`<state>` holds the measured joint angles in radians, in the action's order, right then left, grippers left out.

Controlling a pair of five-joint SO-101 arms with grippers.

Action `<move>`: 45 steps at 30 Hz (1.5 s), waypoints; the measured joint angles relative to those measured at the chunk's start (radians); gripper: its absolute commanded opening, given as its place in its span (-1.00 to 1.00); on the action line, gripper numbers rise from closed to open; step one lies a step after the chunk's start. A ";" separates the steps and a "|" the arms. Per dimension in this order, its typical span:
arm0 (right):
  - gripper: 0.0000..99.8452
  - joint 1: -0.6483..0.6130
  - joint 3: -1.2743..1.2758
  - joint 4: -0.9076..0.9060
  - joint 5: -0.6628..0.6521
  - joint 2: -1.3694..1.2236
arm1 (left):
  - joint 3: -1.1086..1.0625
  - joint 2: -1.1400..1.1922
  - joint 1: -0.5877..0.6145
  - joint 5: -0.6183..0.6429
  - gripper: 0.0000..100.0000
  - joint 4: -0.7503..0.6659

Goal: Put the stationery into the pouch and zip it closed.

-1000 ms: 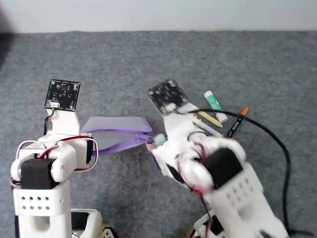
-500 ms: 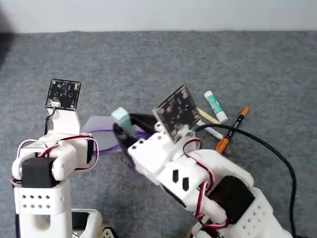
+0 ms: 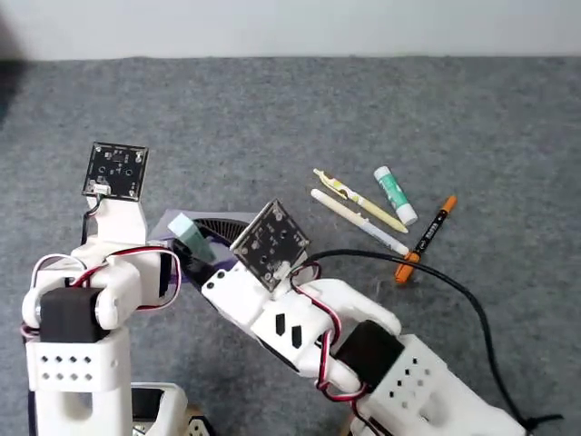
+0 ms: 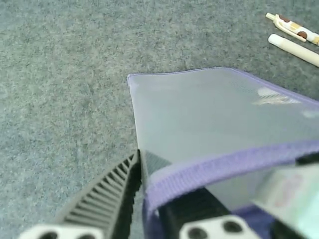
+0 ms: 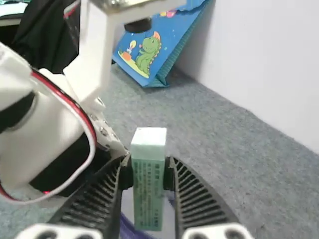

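1. The pouch [image 4: 214, 114] lies flat on the worktop [image 3: 363, 109]. It looks thin and limp and would likely buckle, so its stiffer purple zip band is the sensible hold. The left tool [image 4: 149, 191] is clenched there.
2. Two pens [image 3: 359, 221], a marker [image 3: 427, 238] and a glue stick [image 3: 395, 195] lie loose, well apart from the pouch.
3. The eraser [image 5: 148, 189] is probably light and firm. The right tool [image 5: 148, 169] clamps its narrow sides over the pouch, long axis across the fingers.
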<state>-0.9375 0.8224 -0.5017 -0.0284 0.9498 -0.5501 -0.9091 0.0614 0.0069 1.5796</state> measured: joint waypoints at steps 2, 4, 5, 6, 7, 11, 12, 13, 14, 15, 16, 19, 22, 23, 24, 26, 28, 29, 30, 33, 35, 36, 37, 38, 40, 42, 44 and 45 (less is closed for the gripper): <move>-0.98 0.000 0.038 0.041 -0.031 0.000 | 0.000 0.000 0.000 0.006 -0.98 0.000; -0.98 -0.002 0.069 0.061 -0.049 0.000 | 0.000 0.000 0.000 0.009 -0.98 0.000; -0.98 -0.002 0.074 0.066 -0.052 0.002 | 0.000 0.002 0.000 0.011 -0.98 0.000; -0.98 -0.002 0.078 0.071 -0.055 0.002 | 0.000 0.002 0.000 0.012 -0.98 0.000; -0.97 -0.002 0.083 0.072 -0.057 0.003 | 0.000 0.002 0.000 0.015 -0.98 0.000; -0.73 0.011 0.092 0.072 -0.060 0.008 | 0.000 0.002 0.000 0.015 -0.98 0.000; -0.66 0.017 0.092 0.072 -0.061 0.008 | 0.000 0.002 -0.003 0.015 -0.98 0.000; -0.61 0.026 0.091 0.068 -0.063 0.008 | 0.000 0.002 -0.005 0.015 -0.98 -0.002; -0.59 0.034 0.091 0.052 -0.064 0.014 | 0.000 0.002 -0.006 0.015 -0.98 -0.002; -0.59 0.041 0.087 0.025 -0.064 0.021 | 0.000 0.002 -0.006 0.015 -0.98 -0.002; -0.59 0.049 0.080 -0.005 -0.064 0.021 | 0.000 0.002 -0.006 0.015 -0.98 -0.002; -0.59 0.063 0.049 -0.080 -0.068 0.003 | 0.000 0.002 -0.006 0.015 -0.98 -0.002; -0.59 0.071 0.025 -0.129 -0.068 0.018 | 0.000 0.002 -0.006 0.015 -0.98 -0.002; -0.59 0.075 0.023 -0.147 -0.068 0.029 | 0.000 0.002 -0.006 0.015 -0.98 -0.002; -0.59 0.080 0.023 -0.166 -0.068 0.046 | 0.000 0.002 -0.006 0.015 -0.98 -0.002; -0.59 0.092 0.023 -0.206 -0.068 0.075 | 0.000 0.002 -0.006 0.015 -0.98 -0.002; -0.59 0.118 0.023 -0.241 -0.068 0.117 | 0.000 0.002 -0.006 0.015 -0.98 -0.002; -0.59 0.130 0.023 -0.258 -0.061 0.138 | 0.000 0.002 -0.006 0.015 -0.98 -0.002; -0.59 0.144 0.014 -0.278 -0.052 0.160 | 0.000 0.002 -0.006 0.015 -0.98 -0.002; -0.59 0.186 -0.043 -0.365 -0.029 0.204 | 0.000 0.002 -0.005 0.015 -0.98 -0.002; -0.59 0.226 -0.089 -0.425 0.002 0.213 | 0.000 0.002 -0.005 0.015 -0.98 -0.002; -0.59 0.250 -0.114 -0.450 0.025 0.216 | 0.000 0.002 -0.005 0.015 -0.98 -0.002; -0.59 0.272 -0.137 -0.471 0.046 0.216 | 0.000 0.002 -0.005 0.015 -0.98 -0.002; -0.59 0.284 -0.157 -0.488 0.061 0.218 | 0.000 0.002 -0.005 0.015 -0.98 -0.002; -0.59 0.292 -0.189 -0.525 0.078 0.219 | 0.000 0.002 -0.005 0.015 -0.98 -0.002; -0.59 0.299 -0.212 -0.552 0.084 0.221 | 0.000 0.002 -0.005 0.015 -0.98 -0.002; -0.59 0.302 -0.224 -0.575 0.084 0.221 | 0.000 0.002 -0.005 0.015 -0.98 -0.002; -0.59 0.304 -0.229 -0.586 0.084 0.221 | 0.000 0.002 -0.005 0.015 -0.98 -0.002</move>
<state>-0.6337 0.5938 -1.0879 0.0560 1.1707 -0.5501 -0.9076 0.0568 0.0222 1.5781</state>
